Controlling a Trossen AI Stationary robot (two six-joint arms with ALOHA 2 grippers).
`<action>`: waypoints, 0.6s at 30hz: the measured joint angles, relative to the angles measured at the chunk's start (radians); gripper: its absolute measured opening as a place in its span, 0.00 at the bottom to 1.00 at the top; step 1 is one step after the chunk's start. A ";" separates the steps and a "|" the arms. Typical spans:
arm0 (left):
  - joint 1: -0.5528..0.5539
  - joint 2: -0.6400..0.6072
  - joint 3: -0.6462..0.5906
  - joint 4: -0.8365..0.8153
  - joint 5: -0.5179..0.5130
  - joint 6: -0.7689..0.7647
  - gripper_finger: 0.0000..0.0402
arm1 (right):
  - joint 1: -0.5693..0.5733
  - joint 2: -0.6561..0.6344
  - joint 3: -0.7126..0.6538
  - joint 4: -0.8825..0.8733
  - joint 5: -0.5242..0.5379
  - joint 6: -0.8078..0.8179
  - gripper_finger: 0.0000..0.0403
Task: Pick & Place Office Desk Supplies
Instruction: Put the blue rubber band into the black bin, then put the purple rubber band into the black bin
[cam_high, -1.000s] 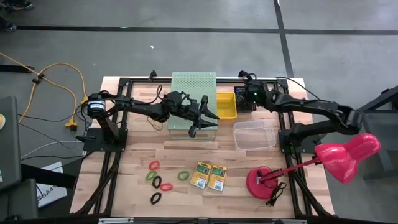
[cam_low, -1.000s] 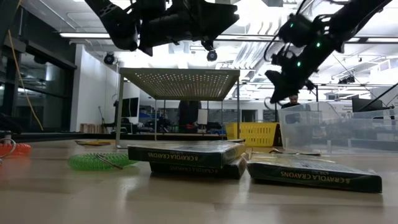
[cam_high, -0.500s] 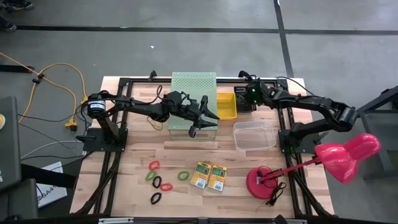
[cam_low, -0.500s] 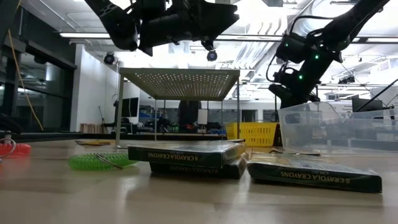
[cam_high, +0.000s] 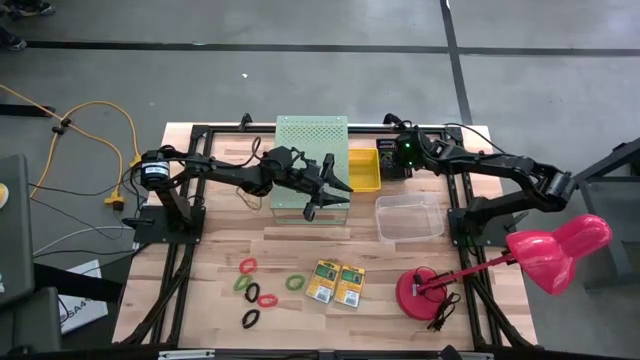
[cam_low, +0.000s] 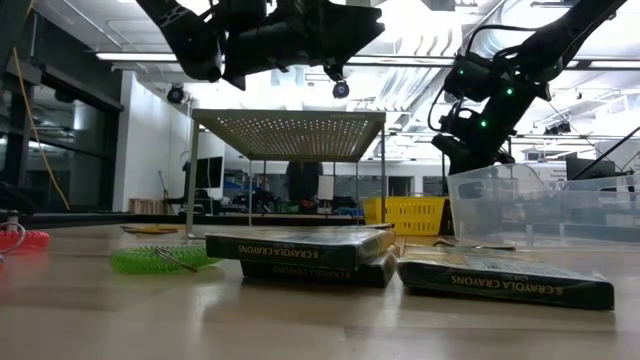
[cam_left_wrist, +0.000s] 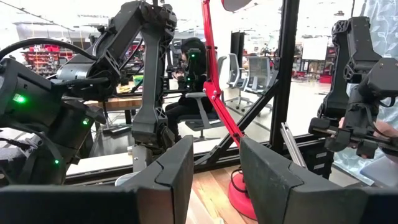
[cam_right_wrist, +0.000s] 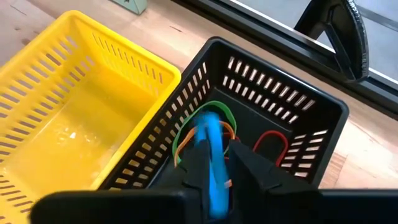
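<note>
Blue elastic band (cam_right_wrist: 212, 163) between my right gripper (cam_right_wrist: 214, 168) fingers, narrowly parted over black basket (cam_right_wrist: 323, 118) at bench's far edge. Drop step; next, widen, lift away. Left gripper (cam_left_wrist: 214, 180) wide, empty.

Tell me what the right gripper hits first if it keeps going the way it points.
Probably the bands lying in the black basket. The right gripper points down into it with a blue band between its fingers; green, orange and red loops lie just beyond. Depth is unclear.
</note>
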 joint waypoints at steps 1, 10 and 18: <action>0.000 0.000 0.000 0.000 0.000 0.000 0.32 | 0.000 0.000 0.000 0.000 0.000 0.000 0.15; 0.000 0.000 0.000 0.004 0.000 -0.009 0.32 | 0.000 0.000 0.000 0.007 -0.002 0.003 0.25; 0.002 -0.056 0.000 0.030 -0.031 -0.023 0.32 | 0.000 -0.050 0.000 0.089 -0.187 -0.003 0.24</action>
